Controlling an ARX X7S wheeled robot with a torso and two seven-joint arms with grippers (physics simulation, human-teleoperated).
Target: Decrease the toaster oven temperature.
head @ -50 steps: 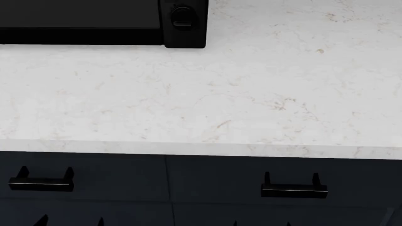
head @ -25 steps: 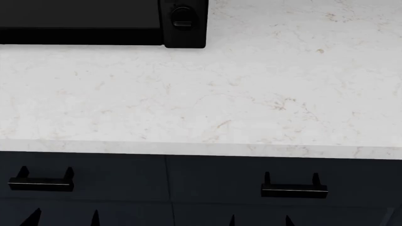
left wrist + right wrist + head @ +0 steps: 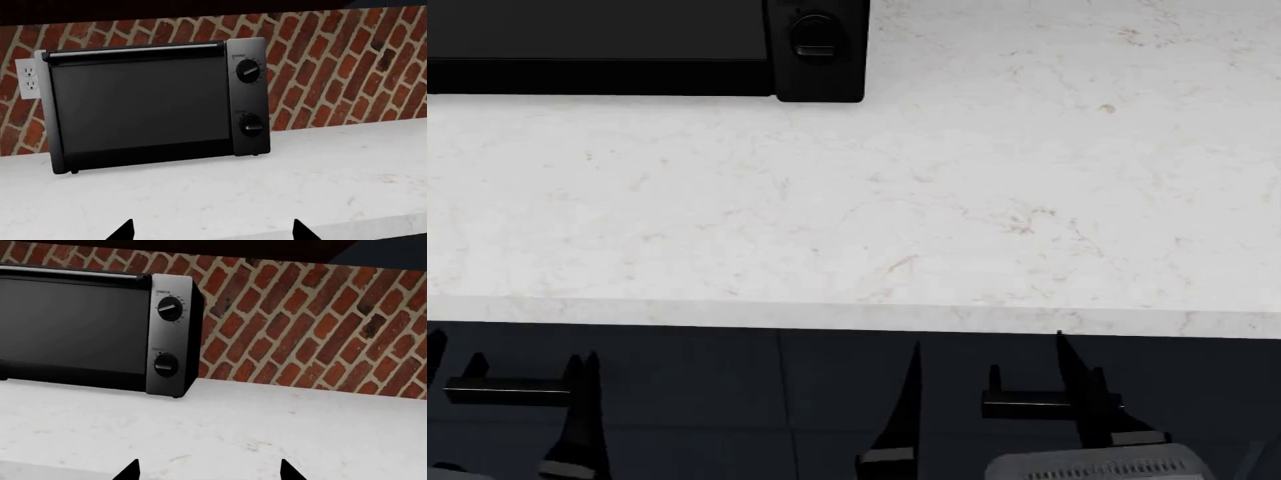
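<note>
The toaster oven (image 3: 157, 105) stood at the back of the white stone surface (image 3: 233, 195), against a brick wall (image 3: 333, 70), its long axis running side to side along that wall. Its wide dark glass door (image 3: 143, 102) faced outward, and a narrow panel at the door's right carried two round knobs, an upper knob (image 3: 249, 72) and a lower knob (image 3: 251, 125). The labels above them were too small to read, so I could not tell which one set the temperature. A wall socket (image 3: 28, 79) showed just beside the oven's far-left edge.

In the head view the oven sat in the far left corner, well apart from both arms. The left pincer (image 3: 507, 405) and the right pincer (image 3: 988, 400) were low, in front of the dark drawers (image 3: 827, 400) and below the edge of the surface. Each was released, its fingertips spread with nothing between them.

The knobs lay forward and above both pincers. From the head view the knob panel fell between the two, nearer the right pincer's line sideways, and the right wrist view framed the knobs closer and larger. I judged either arm would have to rise over the edge and reach well forward.
</note>
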